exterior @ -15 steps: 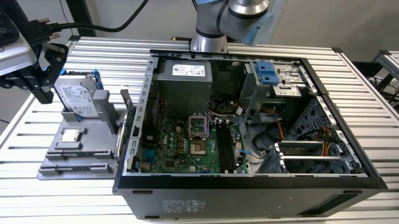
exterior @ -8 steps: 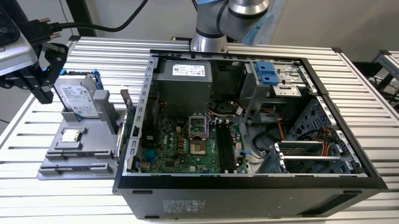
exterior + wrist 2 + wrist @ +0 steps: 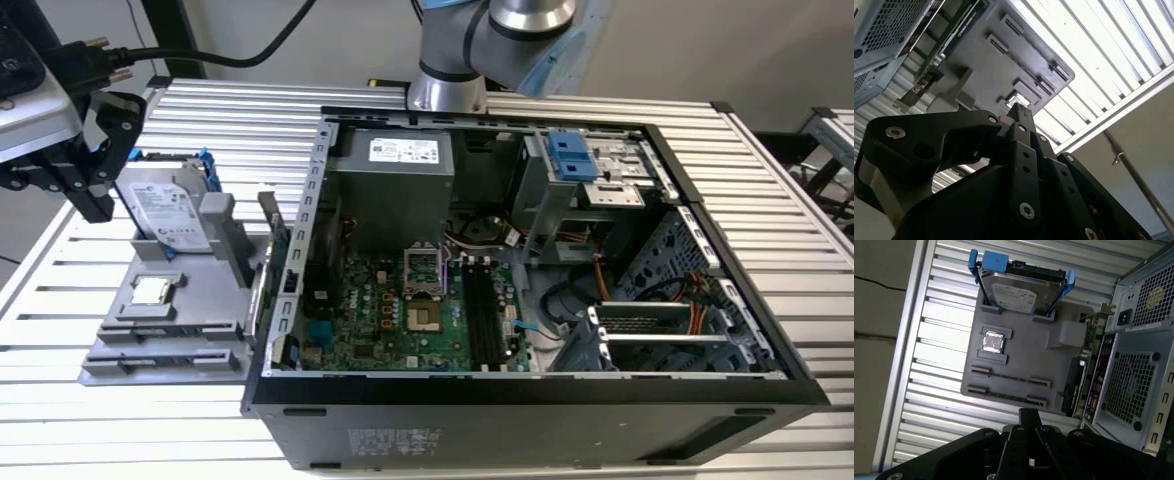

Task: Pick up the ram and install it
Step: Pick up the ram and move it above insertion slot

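Hand (image 3: 1028, 415), closed and empty, hovers near the grey tray (image 3: 1024, 357) holding the ram (image 3: 1011, 377) on the bench (image 3: 934, 340).

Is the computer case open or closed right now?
Open. In the exterior view the computer case lies with its top side uncovered, so the motherboard and power supply inside show.

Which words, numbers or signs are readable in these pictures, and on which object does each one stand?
"DELL" can be read on the motherboard.
White label on the hard drive: print too small to read.
White label on the power supply: too small to read.
Pale sticker on the black outer wall of the case: blurred, unreadable.
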Controlling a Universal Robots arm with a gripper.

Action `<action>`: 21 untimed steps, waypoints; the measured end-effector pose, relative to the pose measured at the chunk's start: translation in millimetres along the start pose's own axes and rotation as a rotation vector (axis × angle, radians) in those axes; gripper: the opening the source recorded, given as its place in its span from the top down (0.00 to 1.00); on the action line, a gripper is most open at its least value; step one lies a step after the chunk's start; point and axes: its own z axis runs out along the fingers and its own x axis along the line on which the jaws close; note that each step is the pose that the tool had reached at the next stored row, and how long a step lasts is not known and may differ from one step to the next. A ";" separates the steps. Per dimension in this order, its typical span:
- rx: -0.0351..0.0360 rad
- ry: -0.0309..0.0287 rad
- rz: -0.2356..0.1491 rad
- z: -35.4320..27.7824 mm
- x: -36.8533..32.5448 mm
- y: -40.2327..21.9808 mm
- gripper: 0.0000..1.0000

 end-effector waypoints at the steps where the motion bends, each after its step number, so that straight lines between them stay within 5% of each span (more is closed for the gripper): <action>1: 0.0000 0.0001 -0.002 0.0 0.0 0.0 1.00; 21: -0.0006 0.0018 -0.034 0.0 0.0 0.0 1.00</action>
